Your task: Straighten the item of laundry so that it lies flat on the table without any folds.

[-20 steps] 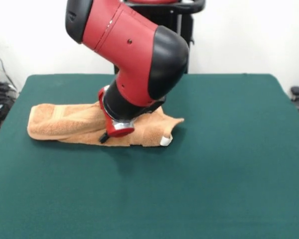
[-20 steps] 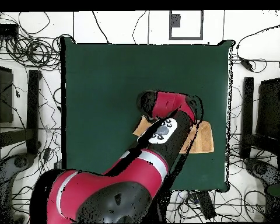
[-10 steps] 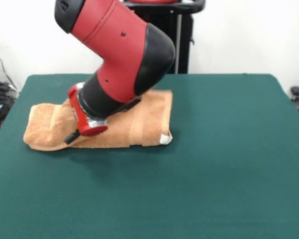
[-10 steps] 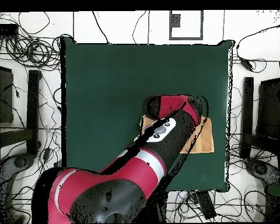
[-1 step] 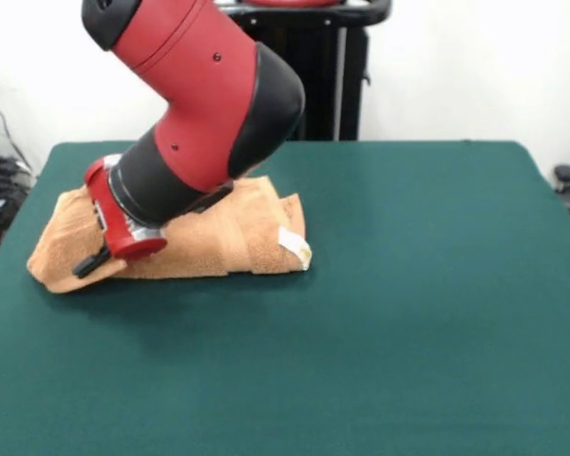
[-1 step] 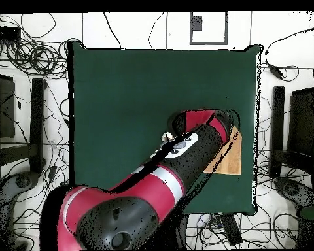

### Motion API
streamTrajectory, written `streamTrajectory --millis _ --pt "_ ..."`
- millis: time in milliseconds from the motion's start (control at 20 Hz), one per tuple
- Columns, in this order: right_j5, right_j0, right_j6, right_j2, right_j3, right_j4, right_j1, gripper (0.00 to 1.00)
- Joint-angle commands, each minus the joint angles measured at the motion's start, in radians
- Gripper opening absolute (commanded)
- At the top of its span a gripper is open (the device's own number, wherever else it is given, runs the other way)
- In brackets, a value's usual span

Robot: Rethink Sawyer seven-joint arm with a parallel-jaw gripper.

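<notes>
1. Pressing low on the towel (image 5: 218, 242): arm (image 5: 195, 104) angled down from above, gripper (image 5: 93, 262) at towel's left end in front view, tips at cloth level, pointing down-left.
2. Gripper state: cannot tell. Only a dark tip pokes out under the red wrist ring; whether it pinches cloth is hidden. Overhead no help, arm covers that spot.
3. Towel location: left part of table (image 5: 408, 313) in front view, close to left edge, nearer the far side than the near one. Overhead: towel (image 6: 230, 157) shows as a tan sliver beside the arm (image 6: 186, 157), near table's right edge (image 6: 120, 98); most of it under the arm.
4. Towel shape now: bunched, not flat. Right end in front view curls up and over, white tag (image 5: 295, 247) on that raised fold. Woven band runs across near that end. Left end humps into a rounded lump by the gripper. Middle is hidden behind the wrist.
5. Done so far, judged: little. Cloth reads as a long heap w/ at least one fold at right end, prob. another at left.
6. Left to do, judged: open the right-end fold, spread the left lump, pull the length out so no layer doubles. Lots of free table to the right in front view for that; left edge is close, so dragging further that way risks overhang.
7. Est. progress: early to mid stage; nothing lies flat yet.
</notes>
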Motion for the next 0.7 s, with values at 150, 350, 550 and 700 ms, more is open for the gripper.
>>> streamTrajectory --millis 150,350,550,700 --pt "-0.268 -0.029 0.269 0.153 0.041 0.118 0.014 1.0" --pt "-0.402 0.029 0.449 -0.004 0.032 0.259 0.136 1.0" --pt "-0.498 0.092 0.508 -0.169 0.057 0.449 0.276 1.0" --pt "-0.534 0.118 0.483 -0.239 0.074 0.566 0.347 1.0"
